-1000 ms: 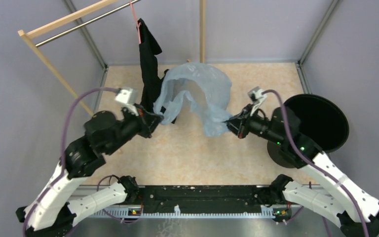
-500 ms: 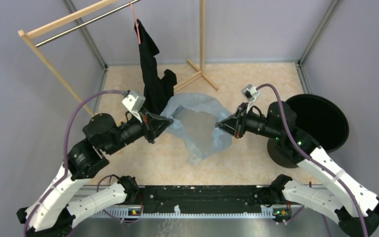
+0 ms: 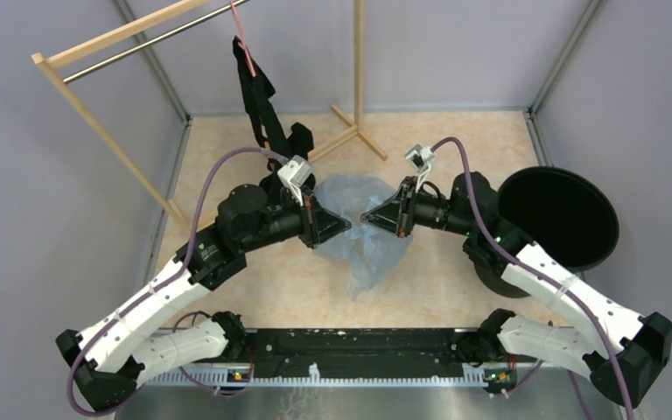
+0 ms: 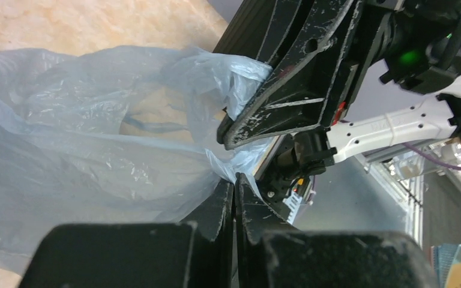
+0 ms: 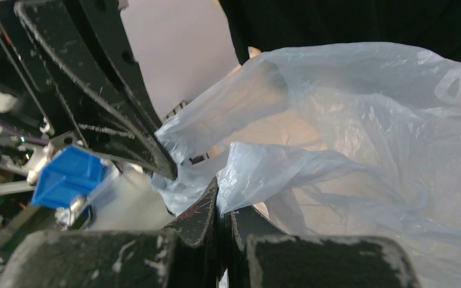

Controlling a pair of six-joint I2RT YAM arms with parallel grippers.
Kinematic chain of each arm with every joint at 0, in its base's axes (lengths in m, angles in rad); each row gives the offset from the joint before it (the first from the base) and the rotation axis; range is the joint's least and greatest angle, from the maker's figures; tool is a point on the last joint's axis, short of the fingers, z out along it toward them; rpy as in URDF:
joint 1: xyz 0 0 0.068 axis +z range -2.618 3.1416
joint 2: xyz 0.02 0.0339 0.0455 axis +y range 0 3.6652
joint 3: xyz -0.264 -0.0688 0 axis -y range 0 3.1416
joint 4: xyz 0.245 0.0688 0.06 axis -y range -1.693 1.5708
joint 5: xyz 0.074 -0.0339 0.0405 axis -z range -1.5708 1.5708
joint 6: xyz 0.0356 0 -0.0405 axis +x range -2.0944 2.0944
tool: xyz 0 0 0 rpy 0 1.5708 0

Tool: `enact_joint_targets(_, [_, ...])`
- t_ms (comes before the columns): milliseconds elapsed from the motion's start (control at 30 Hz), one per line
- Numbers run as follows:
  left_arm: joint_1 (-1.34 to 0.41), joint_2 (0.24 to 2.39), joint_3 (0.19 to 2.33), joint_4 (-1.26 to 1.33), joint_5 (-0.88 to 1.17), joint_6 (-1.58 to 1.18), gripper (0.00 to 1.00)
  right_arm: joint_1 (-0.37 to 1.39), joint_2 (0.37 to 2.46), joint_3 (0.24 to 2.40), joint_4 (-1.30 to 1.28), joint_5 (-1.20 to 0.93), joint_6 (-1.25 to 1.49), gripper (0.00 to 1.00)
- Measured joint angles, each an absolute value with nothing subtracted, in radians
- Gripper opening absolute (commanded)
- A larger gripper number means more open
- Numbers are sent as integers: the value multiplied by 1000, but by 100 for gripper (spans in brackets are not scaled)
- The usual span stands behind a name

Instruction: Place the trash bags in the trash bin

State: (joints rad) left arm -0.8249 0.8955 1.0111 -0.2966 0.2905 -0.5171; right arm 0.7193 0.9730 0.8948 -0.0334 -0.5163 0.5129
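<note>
Two hands are meeting over the middle of the table (image 3: 455,144), tip almost against tip, and both are gripping the same trash bag (image 3: 369,254). I am watching the left hand (image 3: 342,229) through its wrist camera: its two fingers are pressed fully together, with a fold of the pale blue film pinched between them. The right hand (image 3: 367,219) is doing the same from the other side, its fingers closed tight on another fold of the film just beside the first one. The bag is hanging down from these two grips as a wrinkled, see-through bunch, spreading behind the hands and narrowing toward the near edge. I cannot tell whether its lowest tip is touching the table. The trash bin (image 3: 569,219) is standing at the right side of the table, behind the elbow of the right arm and well apart from the bag, and its mouth is facing up. Behind the left arm a black garment (image 3: 258,96) is hanging from a wooden rack (image 3: 96,45).
</note>
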Motion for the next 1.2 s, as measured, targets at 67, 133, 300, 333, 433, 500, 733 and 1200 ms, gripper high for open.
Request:
enact_joint_targets(67, [-825,896,1000,-279,290,-540,17,719,972,865,24,-496,559,0])
enact_joint_targets(133, [-825,894,983,-253,271,-578,32,719,972,828,78,-480,610,0])
enact_joint_targets(300, [-825,879,875,-166,258,-682,59,719,1000,809,156,-454,727,0])
enact_joint_targets(333, [-825,879,860,-161,258,-694,66,719,1002,809,165,-445,748,0])
enact_joint_targets(433, [-831,879,837,-157,252,-728,82,719,1003,809,181,-415,799,0])
enact_joint_targets(500, [-839,877,836,-145,244,-738,87,719,1003,809,191,-402,828,0])
enact_joint_targets(733, [-852,899,844,-119,234,-730,89,719,1003,778,253,-380,902,0])
enact_joint_targets(1200, [-854,1073,989,-257,33,-591,5,719,1004,760,173,-315,901,4])
